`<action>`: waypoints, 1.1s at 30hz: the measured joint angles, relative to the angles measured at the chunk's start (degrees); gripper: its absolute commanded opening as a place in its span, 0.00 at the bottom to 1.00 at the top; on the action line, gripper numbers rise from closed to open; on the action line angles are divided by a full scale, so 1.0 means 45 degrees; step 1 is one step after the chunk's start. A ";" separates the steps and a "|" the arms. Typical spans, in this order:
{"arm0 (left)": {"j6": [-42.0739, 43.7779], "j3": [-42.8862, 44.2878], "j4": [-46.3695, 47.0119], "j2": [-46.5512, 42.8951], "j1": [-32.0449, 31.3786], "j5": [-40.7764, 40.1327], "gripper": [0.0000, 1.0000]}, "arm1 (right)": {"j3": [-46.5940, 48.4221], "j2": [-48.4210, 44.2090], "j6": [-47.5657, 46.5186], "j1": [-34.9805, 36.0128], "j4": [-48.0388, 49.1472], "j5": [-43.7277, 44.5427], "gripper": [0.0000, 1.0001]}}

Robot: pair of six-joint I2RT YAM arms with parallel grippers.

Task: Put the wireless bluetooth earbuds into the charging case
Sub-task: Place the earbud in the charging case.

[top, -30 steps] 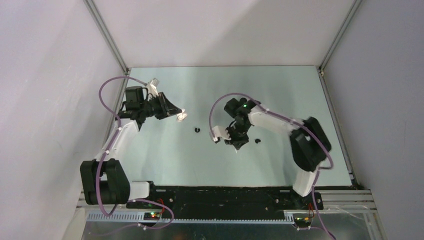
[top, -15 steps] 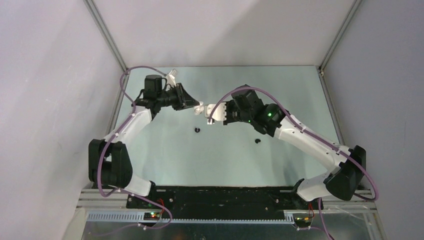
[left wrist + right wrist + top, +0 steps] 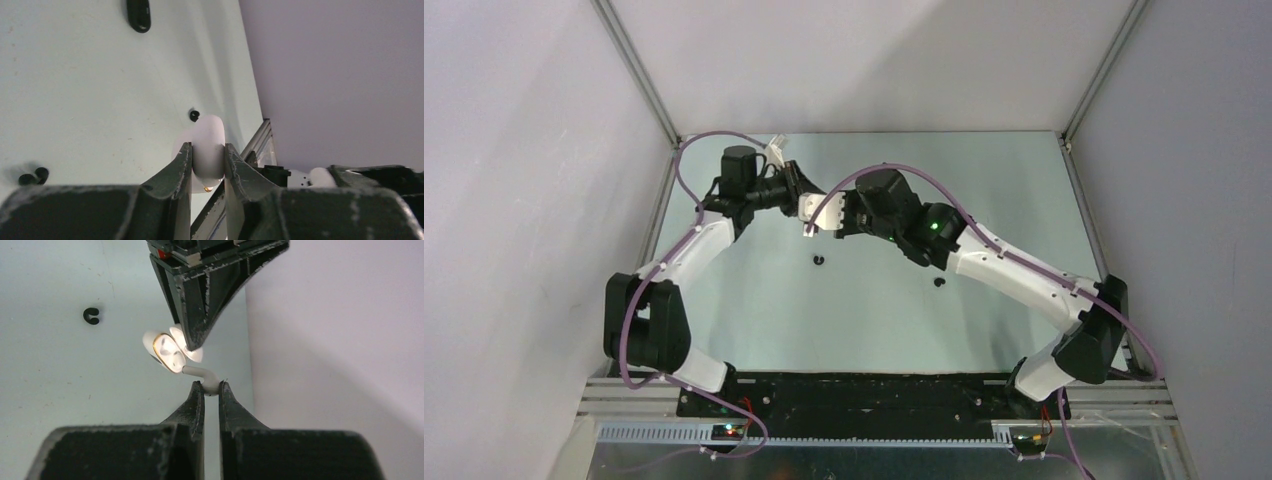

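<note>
My left gripper [image 3: 207, 147] is shut on the white charging case [image 3: 208, 142], held off the table. In the right wrist view the case [image 3: 167, 351] hangs open, its lit sockets facing my right gripper. My right gripper [image 3: 211, 385] is shut on the head of a white earbud [image 3: 207, 380]. The earbud's stem reaches up to the case's lower edge. Both grippers meet at the back left of the table, left [image 3: 796, 193] and right [image 3: 810, 218]. Two black earbuds [image 3: 818, 261] [image 3: 939, 283] lie on the table.
A black pebble-like case [image 3: 138, 14] lies on the pale green table [image 3: 984, 180]. Black earbuds show in the left wrist view as well [image 3: 194, 115] [image 3: 32, 176]. Grey walls and metal frame posts [image 3: 639, 70] close in the table's sides.
My right arm swung from the table's middle up and left to the left gripper, carrying the white earbud. My left gripper moved back with the case.
</note>
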 measured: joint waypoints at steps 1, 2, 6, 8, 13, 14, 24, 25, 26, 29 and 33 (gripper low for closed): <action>-0.0087 0.0000 0.0136 0.0000 -0.0010 0.0102 0.00 | 0.0092 0.0126 -0.0005 0.0019 -0.0029 -0.0005 0.00; -0.0185 0.0000 0.0253 0.0000 -0.0019 0.0194 0.00 | 0.0219 0.0253 -0.0005 0.0039 -0.0126 -0.0010 0.00; -0.0563 0.0000 0.0656 0.0039 -0.0034 0.0695 0.00 | 0.0971 0.0899 0.0078 0.0058 -0.0729 -0.0151 0.00; -0.0811 0.0000 0.0937 0.0087 -0.0039 0.0971 0.00 | 0.1219 0.1137 0.0092 0.0058 -0.1001 -0.0248 0.00; -0.1428 -0.0010 0.1491 0.0219 -0.0039 0.1501 0.00 | 0.1268 0.1287 0.0083 0.0112 -0.1428 -0.0165 0.00; -0.1549 -0.0010 0.1608 0.0253 -0.0039 0.1588 0.00 | 0.1268 0.1287 0.0078 0.0131 -0.1472 -0.0102 0.00; -0.2657 -0.0068 0.2433 0.0486 -0.0034 0.2132 0.00 | 0.1268 0.1316 -0.0058 0.0267 -0.1501 0.0656 0.00; -0.2739 -0.0073 0.2477 0.0486 -0.0034 0.2157 0.00 | 0.1268 0.1321 -0.0083 0.0277 -0.1491 0.0733 0.00; -0.2817 -0.0087 0.2521 0.0486 -0.0034 0.2171 0.00 | 0.1263 0.1326 -0.0126 0.0287 -0.1462 0.0787 0.00; -0.2958 -0.0160 0.2613 0.0495 -0.0034 0.2195 0.00 | 0.1224 0.1331 -0.0223 0.0301 -0.1297 0.0952 0.00; -0.3215 -0.0160 0.2759 0.0602 -0.0034 0.2215 0.00 | 0.0996 0.1331 -0.0359 0.0335 -0.0933 0.1253 0.00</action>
